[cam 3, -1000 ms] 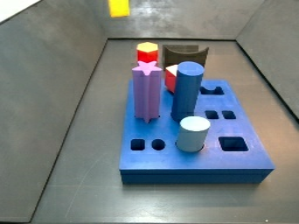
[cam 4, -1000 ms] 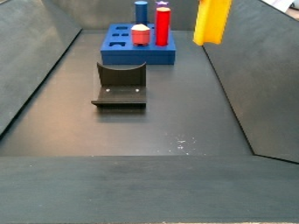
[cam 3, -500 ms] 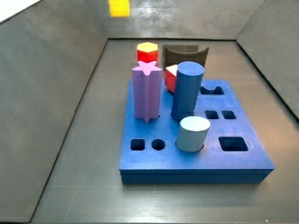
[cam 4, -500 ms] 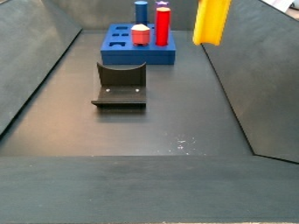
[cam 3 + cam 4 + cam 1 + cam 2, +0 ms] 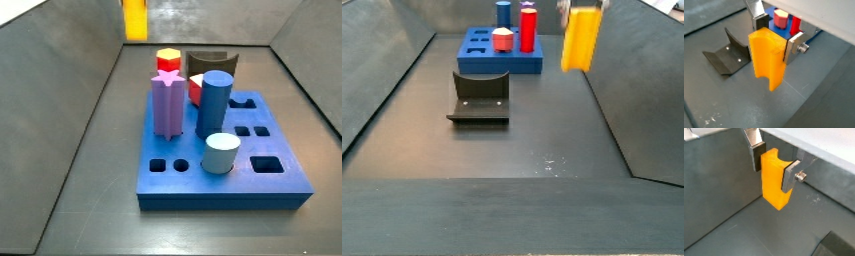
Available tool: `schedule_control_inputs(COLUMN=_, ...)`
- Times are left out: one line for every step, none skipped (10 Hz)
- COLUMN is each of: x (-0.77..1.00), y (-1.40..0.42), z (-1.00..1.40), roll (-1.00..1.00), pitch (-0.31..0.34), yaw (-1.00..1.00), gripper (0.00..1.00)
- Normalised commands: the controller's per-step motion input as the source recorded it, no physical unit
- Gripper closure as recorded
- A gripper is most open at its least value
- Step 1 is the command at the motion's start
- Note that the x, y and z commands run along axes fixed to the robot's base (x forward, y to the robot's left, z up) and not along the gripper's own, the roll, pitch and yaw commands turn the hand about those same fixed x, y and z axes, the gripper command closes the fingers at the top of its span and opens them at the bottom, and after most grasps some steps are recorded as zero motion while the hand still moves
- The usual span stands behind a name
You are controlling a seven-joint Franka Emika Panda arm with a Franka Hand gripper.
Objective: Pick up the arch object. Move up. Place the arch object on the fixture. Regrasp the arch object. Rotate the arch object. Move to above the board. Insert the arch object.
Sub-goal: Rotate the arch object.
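Observation:
In both wrist views my gripper (image 5: 776,36) (image 5: 773,167) is shut on the arch object (image 5: 767,60) (image 5: 774,183), a yellow-orange block that hangs upright between the silver fingers (image 5: 794,45), well above the floor. In the side views the arch object (image 5: 134,20) (image 5: 580,38) hangs high over the floor near a wall, apart from everything else. The dark fixture (image 5: 480,95) (image 5: 727,55) (image 5: 210,62) stands on the floor with nothing on it. The blue board (image 5: 221,180) (image 5: 482,60) lies beyond the fixture.
On the board stand a purple star peg (image 5: 167,100), a blue cylinder (image 5: 217,100), a pale-blue cylinder (image 5: 222,152) and a red hexagonal peg with a yellow top (image 5: 168,58). Sloping grey walls (image 5: 629,90) close in the floor on both sides.
The gripper has come down with the arch object in it; more of the block now shows in both side views. Nothing else has moved.

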Motion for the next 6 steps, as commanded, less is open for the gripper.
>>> schedule_control_inputs(x=0.01, y=0.02, z=-1.00, roll=-0.10, pitch=-0.052, yaw=-0.07, gripper=1.00)
schedule_control_inputs(x=0.01, y=0.02, z=-1.00, roll=-0.08, pitch=-0.048, yaw=-0.06, gripper=1.00)
schedule_control_inputs(x=0.02, y=0.03, z=-1.00, roll=-0.07, pitch=-0.046, yaw=-0.06, gripper=1.00)
schedule_control_inputs(x=0.02, y=0.04, z=-1.00, roll=-0.05, pitch=-0.044, yaw=-0.06, gripper=1.00)
schedule_control_inputs(x=0.02, y=0.04, z=-1.00, roll=-0.05, pitch=-0.045, yaw=-0.06, gripper=1.00)
schedule_control_inputs(x=0.02, y=0.05, z=-1.00, roll=-0.03, pitch=-0.044, yaw=-0.06, gripper=1.00)
